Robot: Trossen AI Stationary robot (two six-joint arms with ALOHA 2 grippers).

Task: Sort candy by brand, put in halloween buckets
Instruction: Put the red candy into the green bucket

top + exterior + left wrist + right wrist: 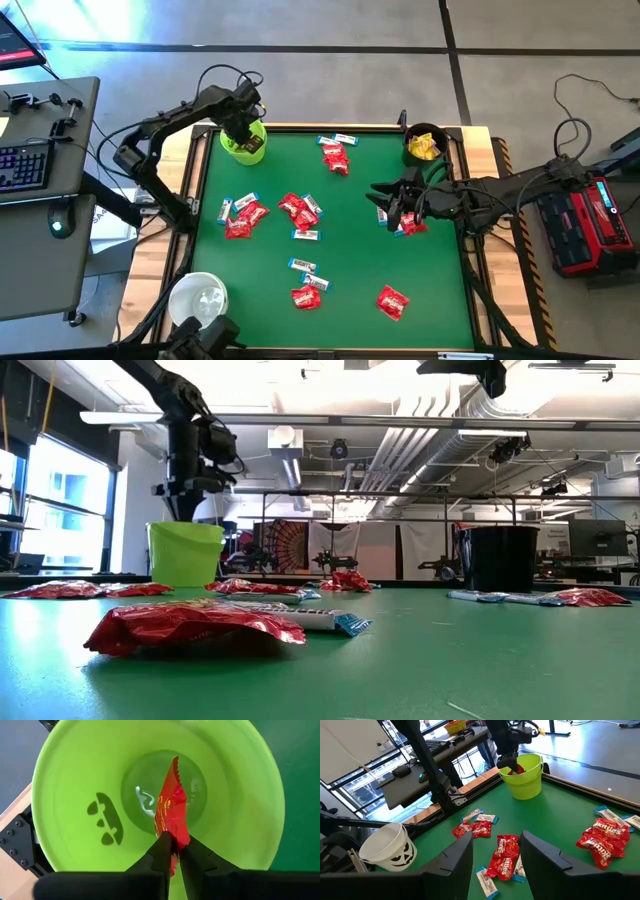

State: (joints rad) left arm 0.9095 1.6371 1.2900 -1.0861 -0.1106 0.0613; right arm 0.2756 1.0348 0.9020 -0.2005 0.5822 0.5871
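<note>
High view: left gripper [245,118] over lime green bucket [243,143], upper left, at mat edge. Left wrist view: fingers pinch a red packet [171,812] inside the bucket. Right wrist view: right gripper [496,851] unclenched, empty, above mid-mat candy [503,860]; open mat around.

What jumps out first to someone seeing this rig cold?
The left tool hangs over the lime green bucket at the table's far left corner, pinching a red packet above its mouth. Red packets and white-and-blue bars lie scattered over the green mat. The right tool waits open above candy on the right, near the black bucket holding yellow packets; the white bucket sits at the near left corner.
</note>
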